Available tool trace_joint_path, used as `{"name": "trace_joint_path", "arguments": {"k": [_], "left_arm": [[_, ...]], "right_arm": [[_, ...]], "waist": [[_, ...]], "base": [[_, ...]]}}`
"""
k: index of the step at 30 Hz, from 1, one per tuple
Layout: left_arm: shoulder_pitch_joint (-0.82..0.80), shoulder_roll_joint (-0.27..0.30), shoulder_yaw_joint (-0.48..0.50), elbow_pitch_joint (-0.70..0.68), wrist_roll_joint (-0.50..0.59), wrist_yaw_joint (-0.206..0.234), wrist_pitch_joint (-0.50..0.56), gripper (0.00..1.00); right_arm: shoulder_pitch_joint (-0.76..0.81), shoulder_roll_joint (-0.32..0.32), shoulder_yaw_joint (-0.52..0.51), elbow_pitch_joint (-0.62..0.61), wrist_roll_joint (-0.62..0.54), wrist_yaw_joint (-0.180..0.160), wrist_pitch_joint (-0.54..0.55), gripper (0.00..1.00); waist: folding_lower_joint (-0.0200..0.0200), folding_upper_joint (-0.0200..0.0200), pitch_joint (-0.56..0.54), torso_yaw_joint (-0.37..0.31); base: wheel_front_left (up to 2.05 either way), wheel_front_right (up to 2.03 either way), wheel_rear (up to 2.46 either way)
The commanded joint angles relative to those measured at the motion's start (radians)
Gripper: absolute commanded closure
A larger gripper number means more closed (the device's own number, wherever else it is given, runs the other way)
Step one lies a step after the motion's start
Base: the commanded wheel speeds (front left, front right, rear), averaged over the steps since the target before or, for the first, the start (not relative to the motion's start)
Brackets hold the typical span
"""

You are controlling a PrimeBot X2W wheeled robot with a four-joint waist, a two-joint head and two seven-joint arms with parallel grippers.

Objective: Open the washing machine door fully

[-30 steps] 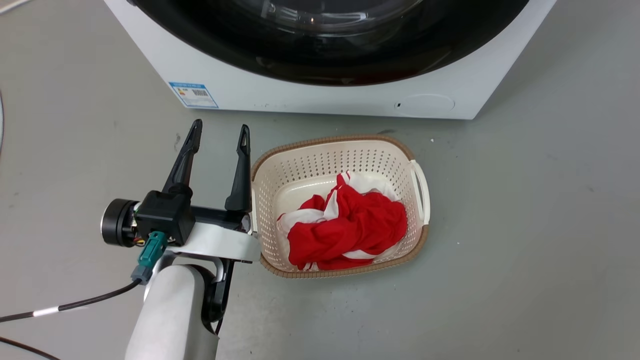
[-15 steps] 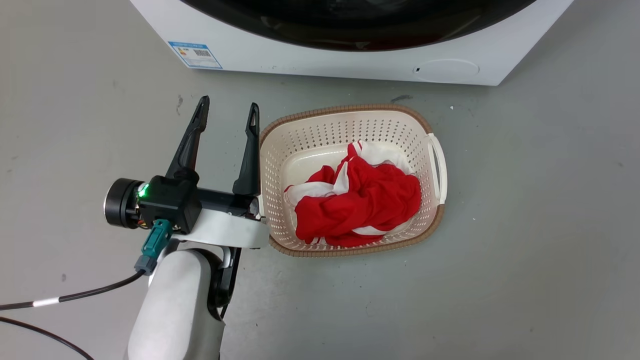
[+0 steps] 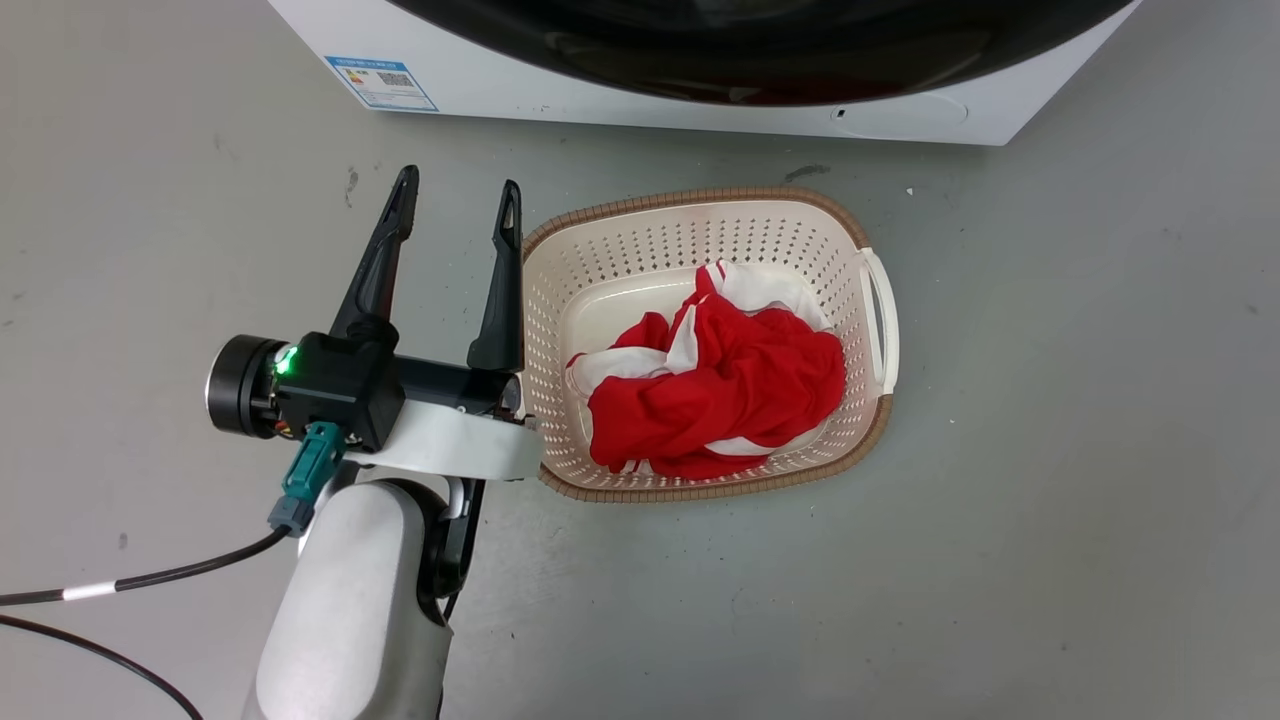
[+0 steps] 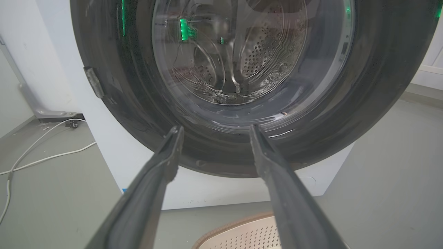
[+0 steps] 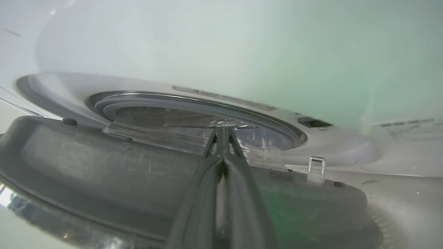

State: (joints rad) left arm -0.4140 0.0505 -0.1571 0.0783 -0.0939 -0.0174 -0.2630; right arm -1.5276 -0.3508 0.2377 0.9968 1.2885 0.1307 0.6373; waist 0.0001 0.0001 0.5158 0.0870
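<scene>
The washing machine [image 3: 620,100] is a white box at the top of the head view, with a blue label [image 3: 380,83] and a round cap [image 3: 905,110] low on its front. The washing machine door [image 4: 114,103], a glossy black rim around a clear bowl [image 4: 242,62], faces my left gripper [image 4: 214,129]. That gripper is open and empty, short of the rim's lower edge; it also shows beside the basket [image 3: 455,205]. In the right wrist view the door's grey inner face [image 5: 104,173] stands ajar from the machine's front [image 5: 207,52]. My right gripper [image 5: 221,135] is shut, lying across that inner face.
A cream perforated basket [image 3: 870,440] holding red and white cloth [image 3: 720,390] sits on the grey floor just in front of the machine, touching my left wrist. White cables [image 4: 41,152] trail on the floor left of the machine. A door latch loop [image 5: 316,166] sticks up from the inner rim.
The head camera has tilted down, so machine and basket sit higher in the picture. My left gripper stays open beside the basket. A green light now glows on its wrist.
</scene>
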Motion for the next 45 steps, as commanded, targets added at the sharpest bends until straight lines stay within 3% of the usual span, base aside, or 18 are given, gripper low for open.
{"name": "trace_joint_path", "arguments": {"k": [1, 14, 31, 45], "left_arm": [[-0.009, 0.0, -0.001, 0.003, -0.005, 0.002, -0.003, 0.0], [0.028, 0.0, 0.006, 0.029, -0.002, -0.001, -0.003, 0.0], [0.145, 0.0, 0.035, 0.078, 0.014, -0.032, -0.003, 0.0], [0.201, 0.0, 0.03, 0.098, 0.006, -0.041, -0.003, 0.0]], "right_arm": [[0.031, 0.015, 0.004, -0.016, 0.014, 0.0, 0.028, 1.0], [0.187, 0.038, 0.021, -0.125, 0.089, 0.0, 0.23, 1.0], [0.495, 0.116, 0.07, -0.312, 0.144, 0.0, 0.359, 1.0], [0.671, 0.186, 0.11, -0.489, 0.183, 0.0, 0.441, 1.0]], "waist": [[-0.0001, -0.0001, -0.004, -0.002], [-0.0001, -0.0001, -0.105, -0.02], [-0.0001, -0.0001, -0.299, -0.028], [-0.0001, -0.0001, -0.375, -0.021]], "base": [[0.0, 0.0, 0.0], [0.0, 0.0, 0.0], [0.0, 0.0, 0.0], [0.0, 0.0, 0.0]]}}
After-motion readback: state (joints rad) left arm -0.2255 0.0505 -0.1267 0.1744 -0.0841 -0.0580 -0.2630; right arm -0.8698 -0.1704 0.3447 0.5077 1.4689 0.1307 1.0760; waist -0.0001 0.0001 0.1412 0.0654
